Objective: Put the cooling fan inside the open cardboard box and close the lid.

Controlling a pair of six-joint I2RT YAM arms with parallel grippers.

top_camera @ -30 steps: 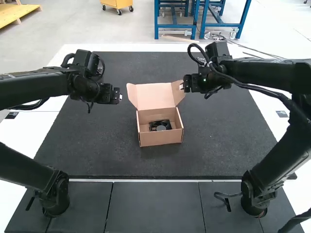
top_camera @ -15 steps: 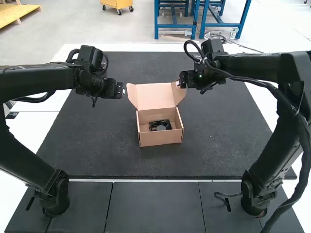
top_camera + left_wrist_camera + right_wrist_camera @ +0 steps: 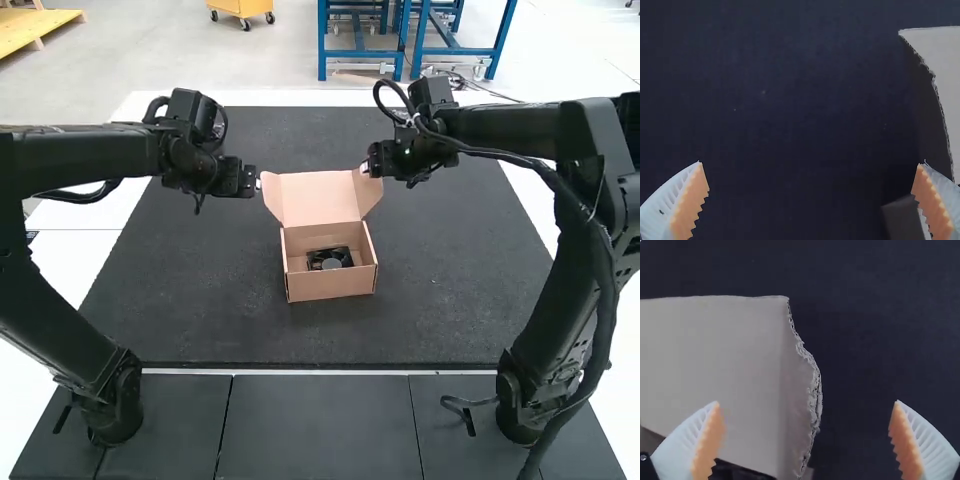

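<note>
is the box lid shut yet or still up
Open. The lid stands up behind the cardboard box, and the cooling fan shows inside the uncovered box.

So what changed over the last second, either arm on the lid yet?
Both arms closed in on the raised brown cardboard lid: the left end effector moved right toward its left top corner, the right end effector left toward its right one. Both open, nothing gripped. The brown cardboard box and the black cooling fan inside it stayed put.
</note>
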